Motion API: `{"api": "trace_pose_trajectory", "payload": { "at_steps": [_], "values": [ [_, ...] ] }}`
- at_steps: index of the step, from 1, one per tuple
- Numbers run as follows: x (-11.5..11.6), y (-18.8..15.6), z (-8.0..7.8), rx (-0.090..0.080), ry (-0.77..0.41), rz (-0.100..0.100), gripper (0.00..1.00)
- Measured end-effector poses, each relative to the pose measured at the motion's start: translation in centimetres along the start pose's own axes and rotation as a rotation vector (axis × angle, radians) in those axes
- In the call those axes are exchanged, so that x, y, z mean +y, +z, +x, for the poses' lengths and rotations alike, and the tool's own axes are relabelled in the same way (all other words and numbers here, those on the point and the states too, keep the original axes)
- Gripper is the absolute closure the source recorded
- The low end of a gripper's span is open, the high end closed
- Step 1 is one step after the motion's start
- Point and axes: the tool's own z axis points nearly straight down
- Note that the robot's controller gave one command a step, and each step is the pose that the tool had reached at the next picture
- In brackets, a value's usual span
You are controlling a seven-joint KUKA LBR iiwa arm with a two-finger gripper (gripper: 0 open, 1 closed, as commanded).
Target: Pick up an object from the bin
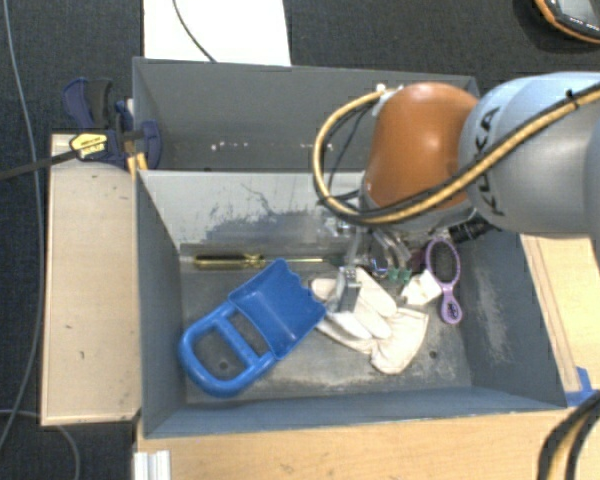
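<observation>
My gripper (347,294) hangs low in the middle of the bin, under the orange wrist cover. Its tip is at the left edge of a crumpled white glove (378,320), which lies on the bin floor. Just left of it, a blue plastic scoop (252,325) with a loop handle lies flat, its wide end almost touching the gripper. A pair of purple-handled scissors (446,278) lies to the right, partly under the arm. Whether anything is held is hidden.
A screwdriver (242,261) with a yellowish handle lies along the foot of the back wall. Small white and green bits (416,286) sit by the scissors. The arm and its cables cover the bin's back right part.
</observation>
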Motion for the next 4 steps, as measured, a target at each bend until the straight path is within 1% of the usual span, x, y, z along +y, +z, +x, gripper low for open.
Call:
{"api": "trace_pose_trajectory", "payload": {
  "at_steps": [1,2,3,4],
  "values": [
    [0.0,0.0,0.0,0.000,0.000,0.000,0.00],
    [0.8,7.5,5.0,0.002,-0.110,0.000,0.00],
    [-0.5,7.6,6.7,-0.012,-0.189,0.001,0.00],
    [-5.1,8.2,2.7,-0.005,-0.083,-0.001,0.00]
  ]
}}
